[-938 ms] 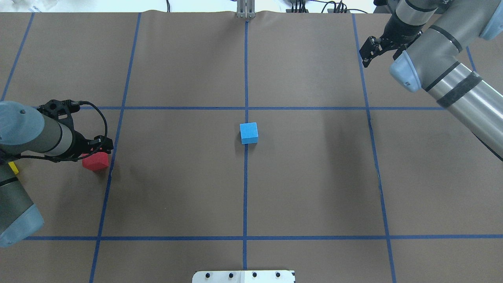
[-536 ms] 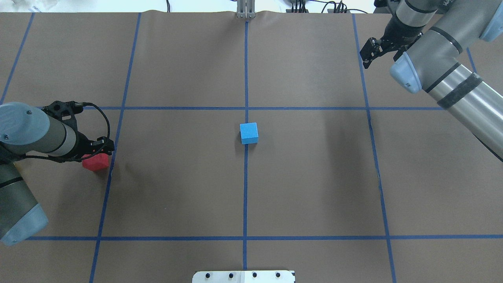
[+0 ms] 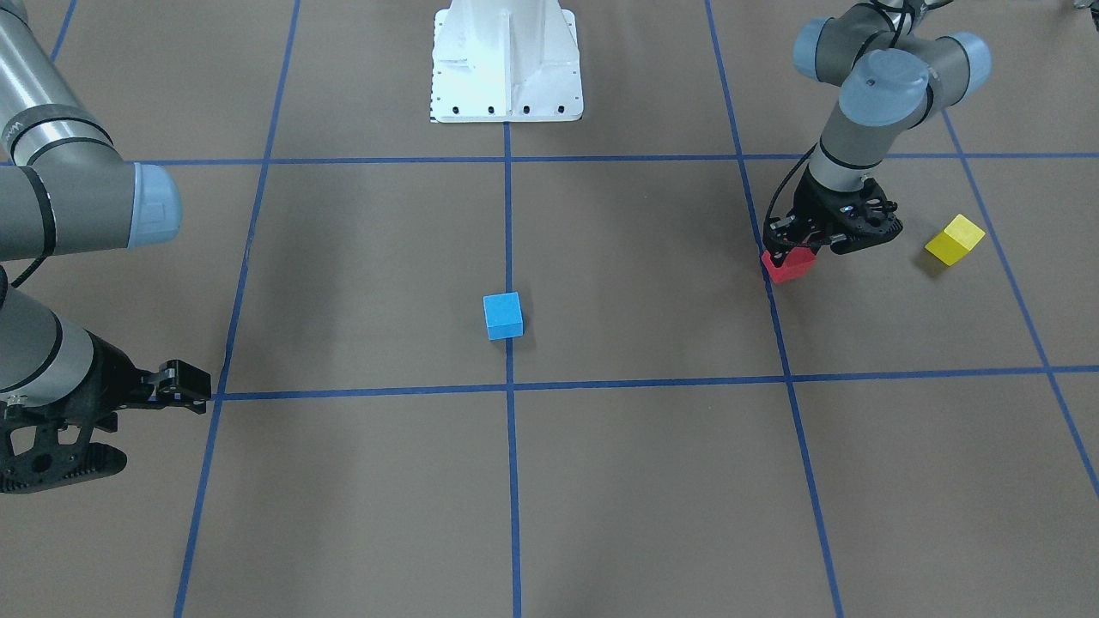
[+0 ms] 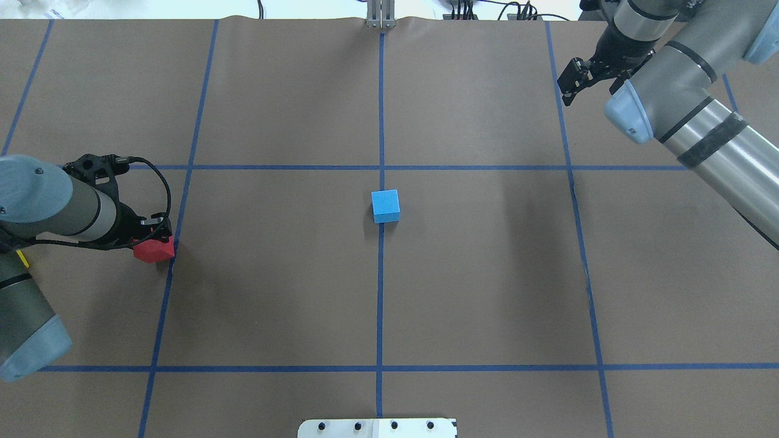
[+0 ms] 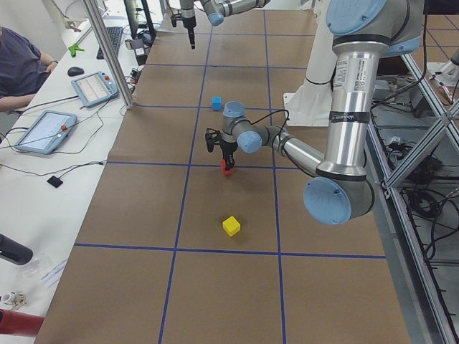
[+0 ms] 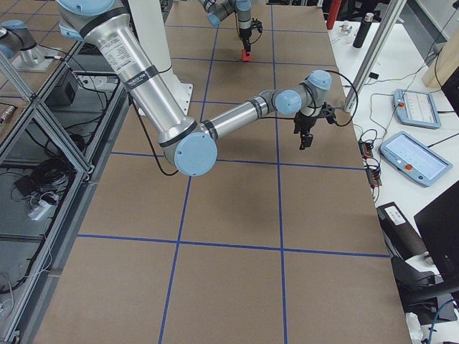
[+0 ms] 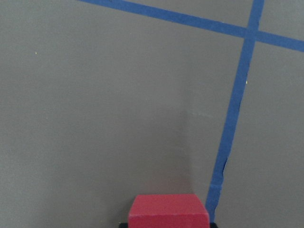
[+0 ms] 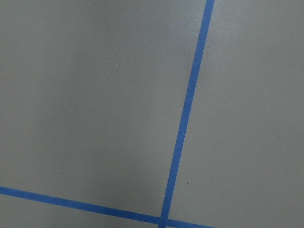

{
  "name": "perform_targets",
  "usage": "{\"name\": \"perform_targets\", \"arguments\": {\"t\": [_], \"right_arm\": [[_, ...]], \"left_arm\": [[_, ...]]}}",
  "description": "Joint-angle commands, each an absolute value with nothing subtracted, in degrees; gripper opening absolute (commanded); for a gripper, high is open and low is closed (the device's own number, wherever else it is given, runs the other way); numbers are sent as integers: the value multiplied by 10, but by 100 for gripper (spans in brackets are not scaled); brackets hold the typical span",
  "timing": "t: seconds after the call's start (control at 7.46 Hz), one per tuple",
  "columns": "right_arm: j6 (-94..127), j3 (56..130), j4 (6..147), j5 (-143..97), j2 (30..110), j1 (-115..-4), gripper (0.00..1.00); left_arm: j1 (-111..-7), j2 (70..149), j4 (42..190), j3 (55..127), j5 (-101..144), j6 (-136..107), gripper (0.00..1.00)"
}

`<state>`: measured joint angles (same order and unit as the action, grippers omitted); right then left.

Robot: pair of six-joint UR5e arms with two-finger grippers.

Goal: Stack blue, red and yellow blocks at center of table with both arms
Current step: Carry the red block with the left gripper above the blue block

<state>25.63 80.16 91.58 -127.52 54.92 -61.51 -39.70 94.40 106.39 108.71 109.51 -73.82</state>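
Observation:
The red block (image 4: 155,250) sits at the table's left side, just beside a blue tape line, with my left gripper (image 4: 153,238) shut on it from above. The left wrist view has the red block (image 7: 168,213) low in the frame between the fingers. Alone on the centre tape line of the table (image 4: 487,274) stands the blue block (image 4: 385,205). The yellow block (image 3: 954,239) lies a short way outboard of the red one, mostly hidden by my left arm from overhead. My right gripper (image 4: 567,85) hovers open and empty over the far right of the table.
The white base plate (image 3: 506,94) stands at the robot's edge of the table. Beyond the far edge is a desk with tablets (image 5: 50,129), where a person (image 5: 21,68) sits. A metal bracket (image 4: 381,15) sticks up at the far edge's middle.
My left gripper has closed on the red block, which has shifted slightly right and turned a little. The right gripper held still.

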Motion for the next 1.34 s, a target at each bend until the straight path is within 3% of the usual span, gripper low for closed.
{"name": "perform_targets", "arguments": {"t": [0.0, 0.13, 0.4, 0.54, 0.8, 1.21], "right_arm": [[257, 802, 916, -1276, 548, -616, 100], [257, 802, 917, -1276, 548, -617, 100], [257, 802, 916, -1276, 548, -618, 100], [258, 802, 917, -1276, 548, -620, 100], [258, 809, 917, -1281, 556, -625, 100], [258, 811, 917, -1281, 556, -625, 100]], "left_arm": [[-429, 974, 926, 1178, 1122, -684, 0], [-443, 1062, 809, 1197, 1122, -674, 0], [-439, 1234, 702, 1140, 1121, -673, 0], [-429, 1264, 728, 1095, 1121, -645, 0], [-422, 1353, 850, 919, 1121, -622, 0], [-418, 1466, 865, 791, 1121, -631, 0]]}}
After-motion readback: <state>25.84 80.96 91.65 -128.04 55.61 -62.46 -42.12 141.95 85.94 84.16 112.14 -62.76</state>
